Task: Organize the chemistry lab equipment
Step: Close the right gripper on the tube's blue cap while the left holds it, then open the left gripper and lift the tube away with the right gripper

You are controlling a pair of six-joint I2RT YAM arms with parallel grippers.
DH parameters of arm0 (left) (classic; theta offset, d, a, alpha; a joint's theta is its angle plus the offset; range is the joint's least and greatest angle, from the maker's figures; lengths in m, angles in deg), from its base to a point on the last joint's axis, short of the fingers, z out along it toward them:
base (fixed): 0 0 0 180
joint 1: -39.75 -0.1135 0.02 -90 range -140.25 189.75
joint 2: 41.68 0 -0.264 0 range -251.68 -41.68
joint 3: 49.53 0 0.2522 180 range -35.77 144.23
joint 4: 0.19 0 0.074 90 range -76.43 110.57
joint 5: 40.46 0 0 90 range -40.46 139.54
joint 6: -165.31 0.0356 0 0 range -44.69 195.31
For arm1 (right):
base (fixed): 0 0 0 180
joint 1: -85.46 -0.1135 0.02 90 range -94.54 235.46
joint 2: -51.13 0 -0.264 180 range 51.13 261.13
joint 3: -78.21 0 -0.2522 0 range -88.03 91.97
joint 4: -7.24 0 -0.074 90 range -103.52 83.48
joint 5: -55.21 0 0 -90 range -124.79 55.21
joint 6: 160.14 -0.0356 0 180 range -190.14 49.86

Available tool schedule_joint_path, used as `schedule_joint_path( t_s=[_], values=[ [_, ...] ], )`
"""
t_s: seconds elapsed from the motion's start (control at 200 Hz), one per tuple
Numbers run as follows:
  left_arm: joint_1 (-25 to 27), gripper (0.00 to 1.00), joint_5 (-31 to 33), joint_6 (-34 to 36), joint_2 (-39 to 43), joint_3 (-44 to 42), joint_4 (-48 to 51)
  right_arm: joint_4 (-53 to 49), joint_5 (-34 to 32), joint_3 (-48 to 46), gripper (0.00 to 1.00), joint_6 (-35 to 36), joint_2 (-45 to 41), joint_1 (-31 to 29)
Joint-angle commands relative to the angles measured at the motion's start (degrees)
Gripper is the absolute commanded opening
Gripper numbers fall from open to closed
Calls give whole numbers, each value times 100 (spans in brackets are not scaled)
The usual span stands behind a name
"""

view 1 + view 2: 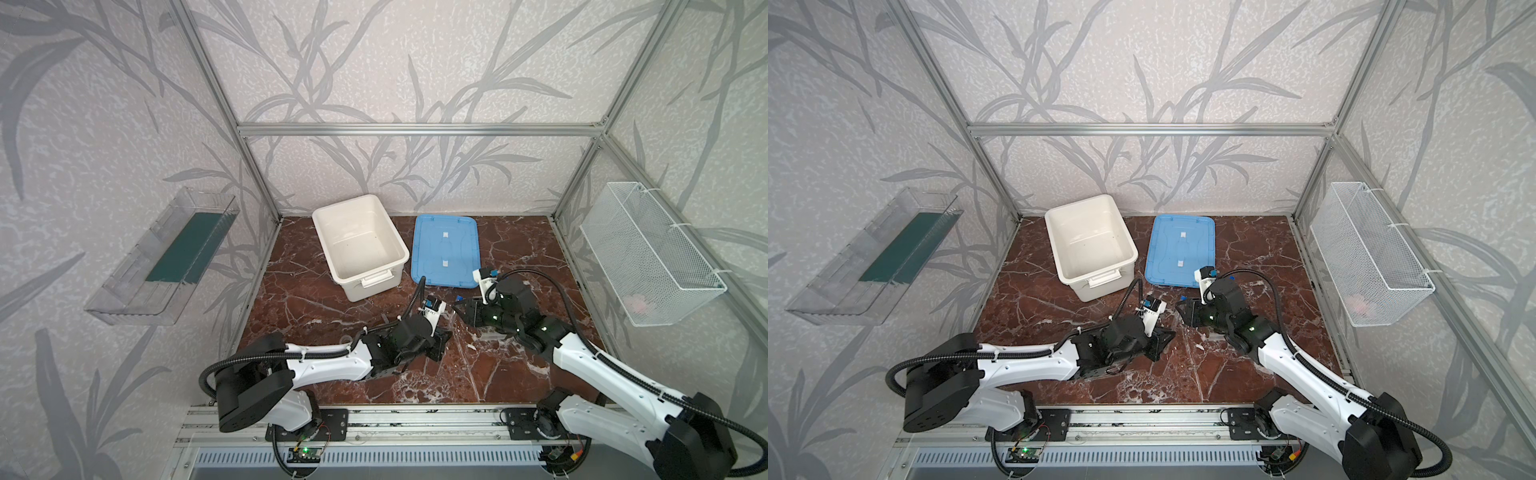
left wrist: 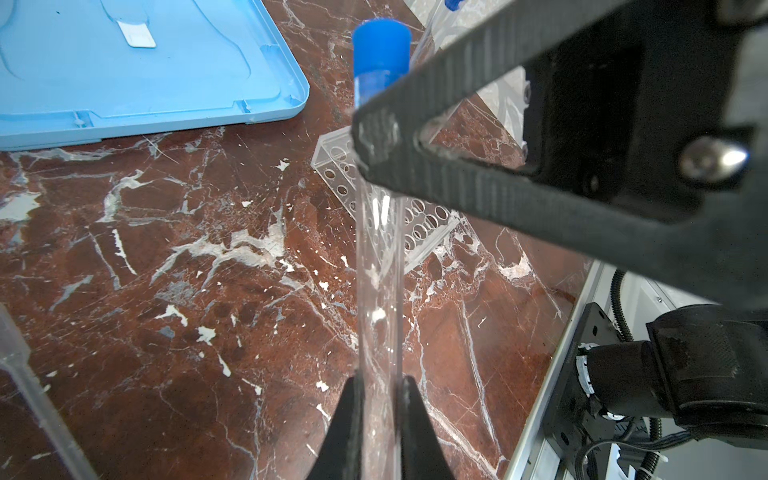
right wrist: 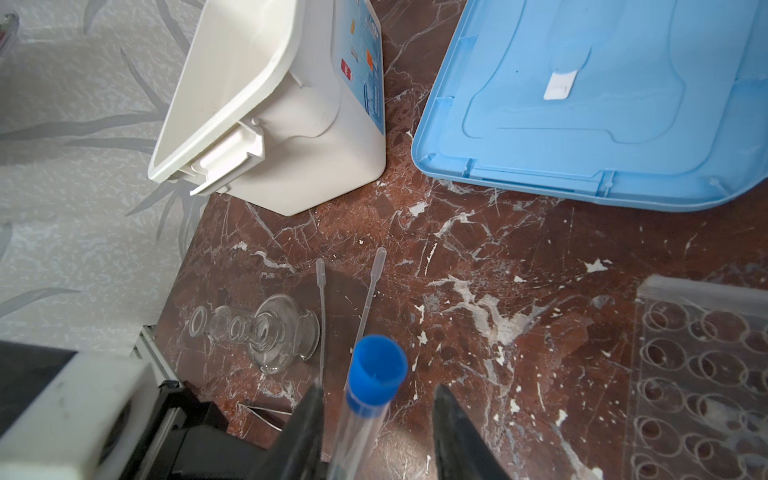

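One blue-capped test tube (image 2: 380, 291), clamped at its bare end between closed left gripper (image 2: 380, 380) jaws; right gripper (image 3: 379, 388) jaws part-open, straddling the capped end, not yet gripped. Rack (image 2: 432, 220) just beyond left jaws.

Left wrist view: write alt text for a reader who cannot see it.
The left gripper clamps a clear, blue-capped test tube, while the right gripper brackets it below the cap. Behind, on the marble table, lie a clear many-holed rack and a blue lid.
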Motion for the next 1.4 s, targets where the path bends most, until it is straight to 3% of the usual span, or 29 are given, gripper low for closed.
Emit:
schedule_joint_path(
  t_s=[0.0,0.365,1.055,1.135,1.19,1.24,1.3,1.395],
  values=[
    [12,14,8,103,194,-40,-114,178,33,200,40,-49,13,-7],
    [8,14,-67,139,105,100,1,381,175,117,36,-291,25,3],
    [24,15,-82,103,82,118,-108,515,119,-77,19,-312,-4,30],
    [26,23,-80,83,89,96,-113,499,110,-83,19,-310,4,30],
    [25,47,-63,68,101,78,-145,505,93,-90,19,-311,6,40],
    [25,48,-69,53,118,43,-228,525,69,-117,19,-310,-4,38],
    [26,56,-45,47,138,30,-260,556,57,-129,18,-312,-6,35],
    [25,78,-47,32,179,-4,-371,524,12,-144,18,-292,-44,38]
  ],
)
